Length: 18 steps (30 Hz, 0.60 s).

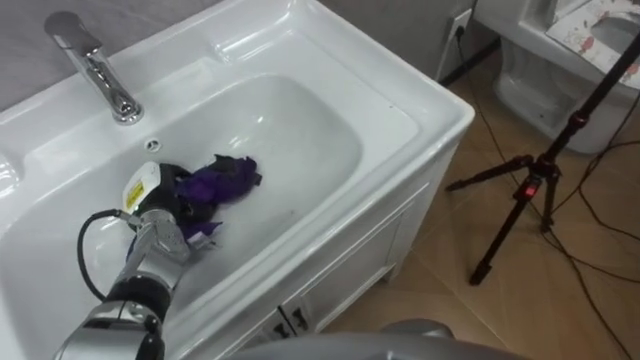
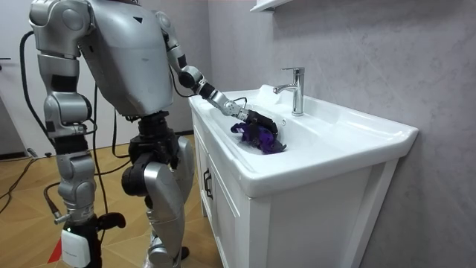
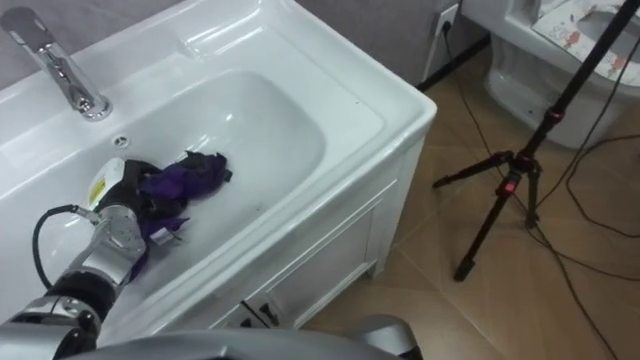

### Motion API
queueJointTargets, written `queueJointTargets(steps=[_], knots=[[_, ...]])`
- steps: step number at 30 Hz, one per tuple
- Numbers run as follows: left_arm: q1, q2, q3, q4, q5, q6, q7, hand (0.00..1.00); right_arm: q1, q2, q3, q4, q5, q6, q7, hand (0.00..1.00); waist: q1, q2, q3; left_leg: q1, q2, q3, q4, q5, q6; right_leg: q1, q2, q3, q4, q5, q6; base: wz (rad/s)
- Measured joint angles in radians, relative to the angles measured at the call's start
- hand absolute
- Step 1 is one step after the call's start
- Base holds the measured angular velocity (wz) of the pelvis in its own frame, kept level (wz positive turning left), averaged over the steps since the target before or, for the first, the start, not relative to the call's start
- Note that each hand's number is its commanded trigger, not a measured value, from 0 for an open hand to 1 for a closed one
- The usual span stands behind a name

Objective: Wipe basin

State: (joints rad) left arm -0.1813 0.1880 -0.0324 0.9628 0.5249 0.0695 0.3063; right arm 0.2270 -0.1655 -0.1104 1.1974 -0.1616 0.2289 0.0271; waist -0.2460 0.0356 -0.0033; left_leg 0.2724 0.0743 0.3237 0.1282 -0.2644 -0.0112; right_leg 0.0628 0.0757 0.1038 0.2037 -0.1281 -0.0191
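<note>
A white basin (image 1: 300,130) is set in a white vanity, with a chrome tap (image 1: 95,65) at its back left. A crumpled purple cloth (image 1: 225,180) lies on the basin's bottom, near the middle. My left hand (image 1: 160,200) reaches down into the bowl from the lower left and rests on the cloth's near end, dark fingers curled into its folds. In the room view I stand at the vanity's front, left arm stretched out to the cloth (image 2: 262,139). My right hand (image 2: 104,220) hangs low beside my leg.
A black tripod (image 1: 535,185) with a red light stands on the wooden floor right of the vanity, with cables trailing around it. A white toilet (image 1: 560,70) sits behind it. The vanity's cabinet doors (image 1: 350,260) are below the basin's front edge.
</note>
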Motion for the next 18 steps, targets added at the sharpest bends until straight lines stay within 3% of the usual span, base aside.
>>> queueJointTargets(steps=[7, 12, 13, 16, 18], knots=[[0.014, -0.006, -0.001, 0.000, 0.015, -0.036, 0.012, 1.00, -0.028, 0.000, 0.000, 0.007, -0.041, 0.006, 0.001, 0.00, 0.013, 0.007, -0.0016, 0.000, 0.000, -0.026, -0.010, -0.001, -0.001, 0.009, 0.001, -0.033, 0.000, -0.005, -0.005, 0.11], [0.043, -0.008, 0.000, -0.021, 0.037, -0.040, 0.016, 1.00, -0.031, -0.003, -0.033, 0.002, -0.039, 0.012, -0.008, 0.00, 0.051, 0.029, -0.0126, 0.000, 0.003, -0.040, -0.007, 0.004, -0.007, 0.013, 0.000, -0.037, -0.002, -0.009, -0.011, 0.01], [0.048, -0.008, 0.000, -0.020, 0.038, -0.041, 0.016, 1.00, -0.031, -0.004, -0.034, 0.002, -0.039, 0.012, -0.008, 0.00, 0.057, 0.034, -0.0113, 0.001, 0.004, -0.044, -0.006, 0.004, -0.007, 0.015, -0.001, -0.037, -0.002, -0.009, -0.012, 0.05], [0.077, -0.007, 0.037, -0.028, 0.048, -0.051, 0.022, 1.00, -0.032, -0.006, -0.068, 0.002, -0.041, 0.012, -0.010, 0.00, 0.087, 0.039, -0.0128, 0.004, 0.004, -0.086, 0.007, 0.006, -0.010, 0.027, -0.002, -0.051, 0.000, -0.014, -0.018, 0.13], [0.095, -0.005, 0.072, -0.034, 0.057, -0.051, 0.047, 1.00, -0.032, -0.014, -0.069, 0.003, -0.038, 0.012, -0.011, 0.00, 0.105, 0.039, -0.0126, 0.000, 0.005, -0.119, 0.006, 0.008, -0.014, 0.033, -0.009, -0.083, 0.001, -0.021, -0.022, 0.38]])
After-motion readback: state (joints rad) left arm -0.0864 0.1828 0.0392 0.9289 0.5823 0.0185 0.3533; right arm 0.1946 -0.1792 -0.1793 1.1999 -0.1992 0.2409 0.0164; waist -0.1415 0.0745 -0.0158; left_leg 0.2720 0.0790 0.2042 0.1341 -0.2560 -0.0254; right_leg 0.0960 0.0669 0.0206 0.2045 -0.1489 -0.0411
